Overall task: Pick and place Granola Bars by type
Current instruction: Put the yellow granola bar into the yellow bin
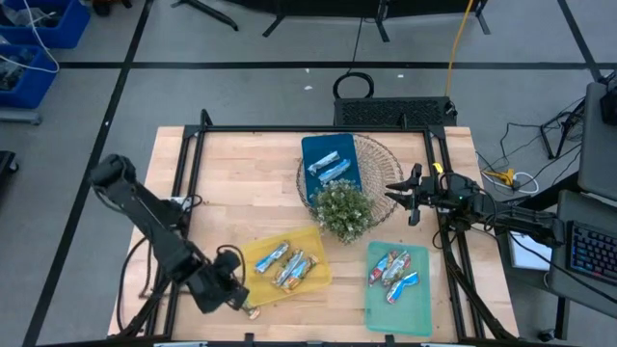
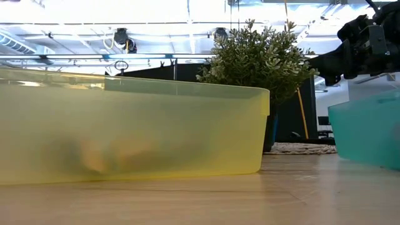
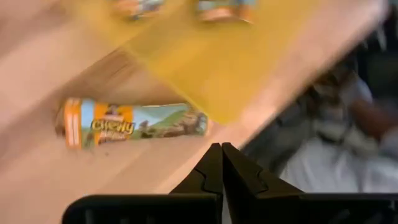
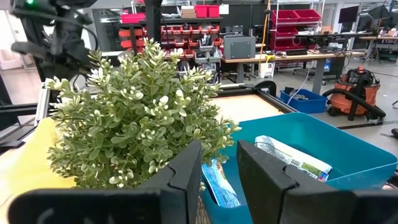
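High view: left hand (image 1: 241, 301) low at desk (image 1: 241, 183) front edge, just beside yellow tray (image 1: 318, 275); fingers clenched, empty. One orange-ended granola bar (image 3: 134, 122) lies on desk beside tray corner. Other bars lie in yellow, teal (image 1: 419, 308) and blue (image 1: 313, 149) trays. Right hand (image 1: 397, 193) released, beside plant (image 1: 342, 210).

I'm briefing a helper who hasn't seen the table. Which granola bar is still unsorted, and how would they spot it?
Start at the yellow tray near the table's front edge. Just off its left corner, beside the left tool, one bar lies flat on the bare wood. It alone sits outside any tray, with an orange end and "Chewy" lettering.
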